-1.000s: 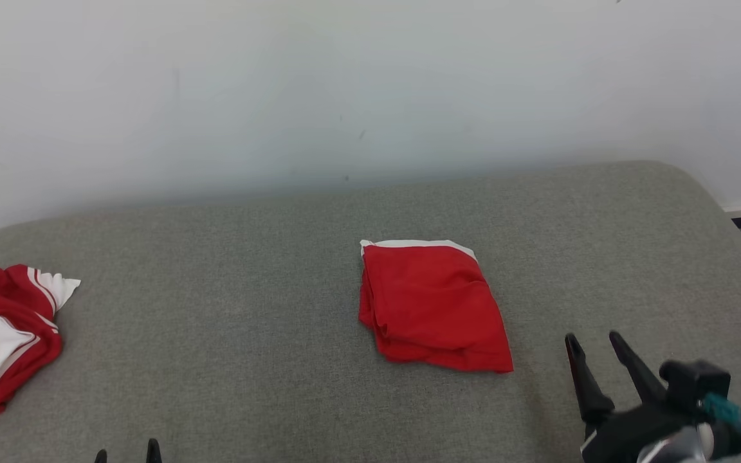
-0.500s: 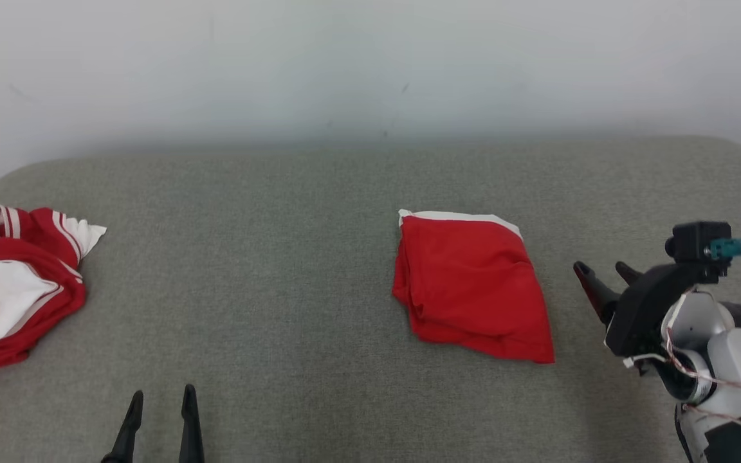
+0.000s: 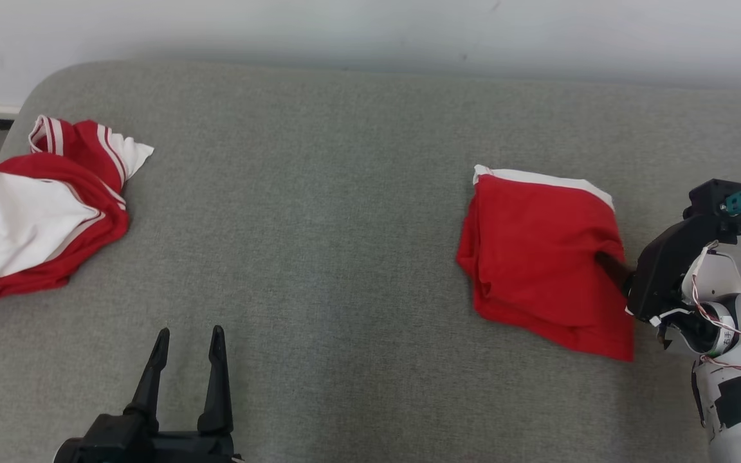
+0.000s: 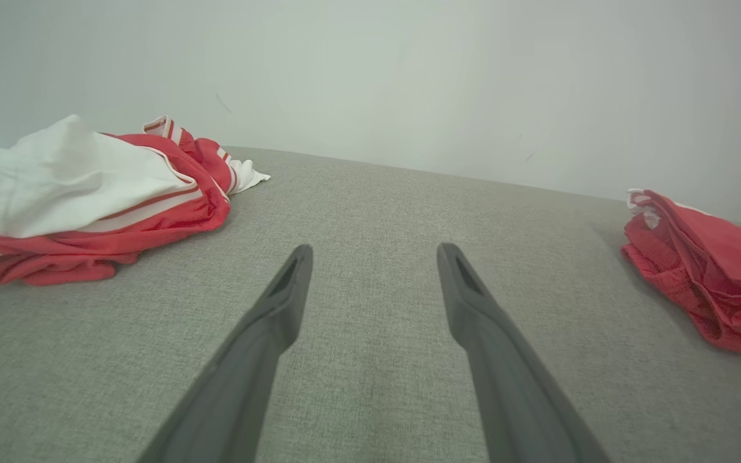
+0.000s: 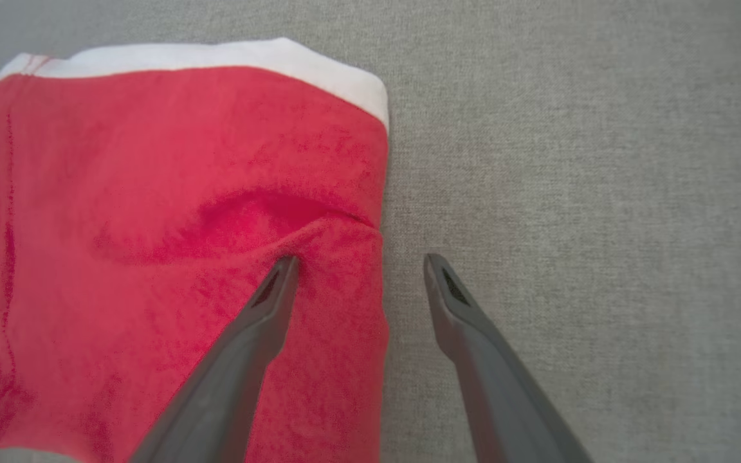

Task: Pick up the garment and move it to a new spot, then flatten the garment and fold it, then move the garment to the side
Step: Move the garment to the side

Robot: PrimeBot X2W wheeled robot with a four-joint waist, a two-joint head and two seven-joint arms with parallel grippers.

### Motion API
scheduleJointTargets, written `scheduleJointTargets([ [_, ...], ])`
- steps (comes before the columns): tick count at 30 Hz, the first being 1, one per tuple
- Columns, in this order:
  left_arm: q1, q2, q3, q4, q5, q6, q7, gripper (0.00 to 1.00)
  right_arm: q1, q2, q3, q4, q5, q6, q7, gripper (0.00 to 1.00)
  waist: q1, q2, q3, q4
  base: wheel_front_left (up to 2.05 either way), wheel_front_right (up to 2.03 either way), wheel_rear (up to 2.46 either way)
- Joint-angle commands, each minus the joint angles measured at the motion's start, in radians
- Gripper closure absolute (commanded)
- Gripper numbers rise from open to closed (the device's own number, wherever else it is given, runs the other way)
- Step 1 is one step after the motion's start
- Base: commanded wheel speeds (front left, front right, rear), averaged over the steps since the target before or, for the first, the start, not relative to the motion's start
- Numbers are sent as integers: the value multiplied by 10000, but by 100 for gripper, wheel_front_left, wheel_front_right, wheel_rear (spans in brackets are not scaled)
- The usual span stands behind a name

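A: Since a second earlier the right gripper [image 5: 361,259] had closed in from just beside the folded garment [image 3: 541,257] to straddle its right edge; the head camera had tipped down too, so the whole view shifted.

B: And the claws?

A: Both stood apart; the right one had one finger on the red cloth and one on the bare cushion [image 3: 319,225], nothing clamped yet; the left gripper [image 3: 190,330] hovered empty by the near edge.

B: Which step, would you say?

A: The garment lay folded, right of the cushion's middle; I judged only the move to the side remained; next the jaws needed to pinch every layer at that edge, or the fold would spill.

B: The surroundings?

A: Grey woven cushion against a plain white wall [image 3: 370,26]; a crumpled red-and-white pile [image 3: 36,212] sat at the left edge.
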Motion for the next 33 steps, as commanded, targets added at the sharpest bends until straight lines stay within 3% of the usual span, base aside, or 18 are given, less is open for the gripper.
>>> scheduleJointTargets([
  [1, -121, -9, -27, -72, -2, -2, -31, 0, -74, 69, -110, 56, -71, -20, 111, 0, -2, -2, 475, 447, 0, 0, 0],
  [9, -195, -11, -179, -106, -5, 81, -31, 0, 262, 451, -385, 318, -674, -22, 841, 0, -2, -2, 678, 557, 0, 0, 0],
  [12, -192, -9, -197, -98, 40, 56, -31, 0, 348, 420, -143, 165, -712, -20, 1023, 100, -2, -2, 707, 487, 0, 0, 0],
  [17, -247, -11, -143, -287, 146, -24, -31, 0, 274, -216, 693, -589, -608, -22, 1198, 100, -2, -2, 847, 14, 0, 0, 0],
  [23, -443, -8, -98, -711, 295, -150, -31, 0, -100, -1169, 2092, -1453, -337, -22, 969, 100, -2, -2, 1192, -1042, 0, 0, 0],
  [33, -921, 24, -57, -1135, 931, -430, -31, 0, -380, -3053, 3800, -1487, -487, -22, -869, 100, -2, -2, 1744, -2798, 0, 0, 0],
])
